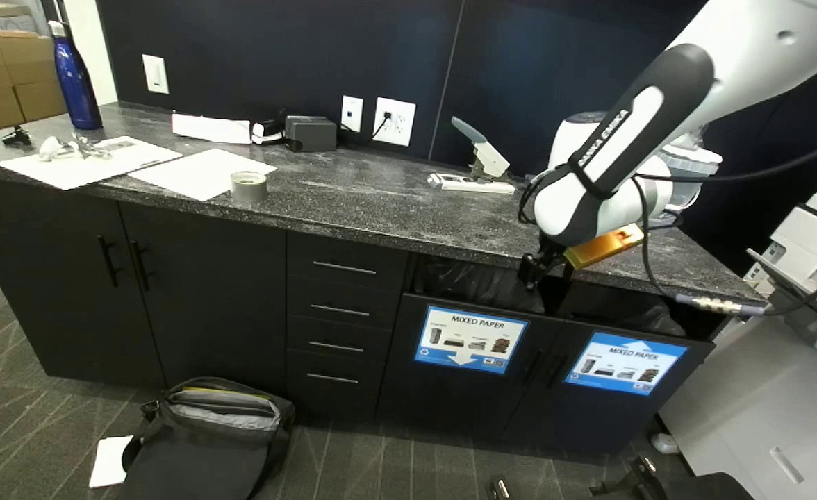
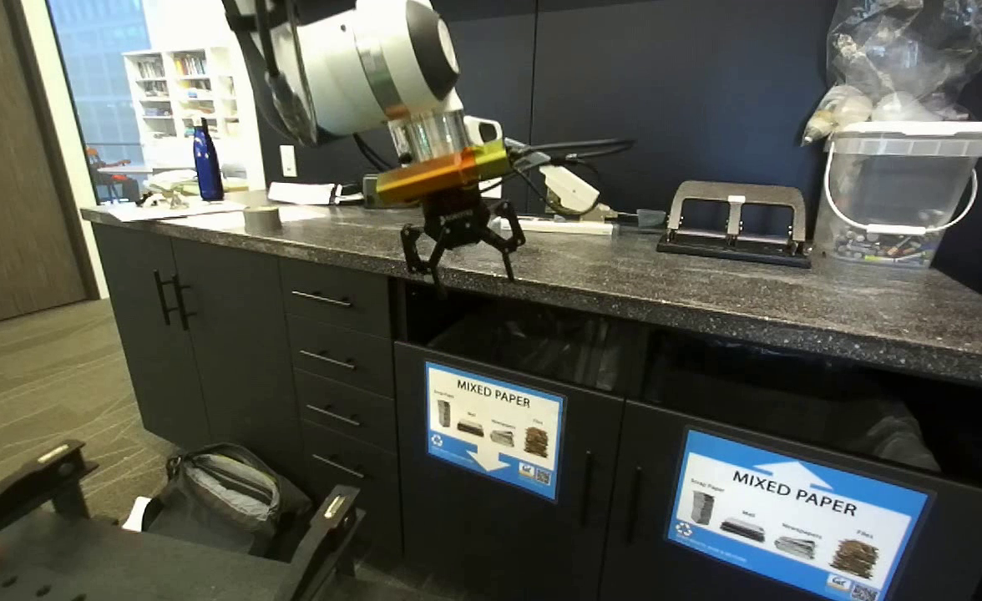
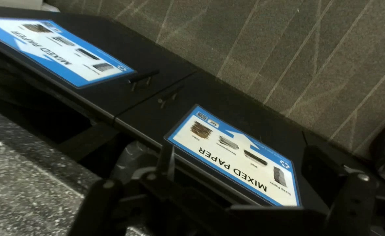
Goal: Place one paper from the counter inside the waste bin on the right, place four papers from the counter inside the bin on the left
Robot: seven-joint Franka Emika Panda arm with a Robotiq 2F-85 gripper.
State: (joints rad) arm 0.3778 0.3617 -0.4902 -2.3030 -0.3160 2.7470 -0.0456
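Note:
At the far left end of the counter (image 1: 367, 201), a crumpled white paper wad (image 1: 51, 148) rests on a flat sheet (image 1: 146, 155). Crumpled greyish-white material lies beside it; how many wads there are I cannot tell. Below the counter's front edge, the left bin (image 1: 467, 283) and the right bin (image 1: 620, 309) show dark or clear liners; their depths are hidden in shadow. My gripper (image 2: 474, 274) hangs by the counter's front edge near the left bin's opening. Its fingers are spread wide with nothing between them, also in the wrist view.
Along the counter stand a tape roll (image 1: 249, 186), a stapler (image 1: 474, 170), a blue bottle (image 1: 78, 87), a hole punch (image 2: 733, 225) and a clear bucket (image 2: 892, 192) under a plastic bag (image 2: 917, 50). A dark backpack (image 1: 207, 444) lies on the floor.

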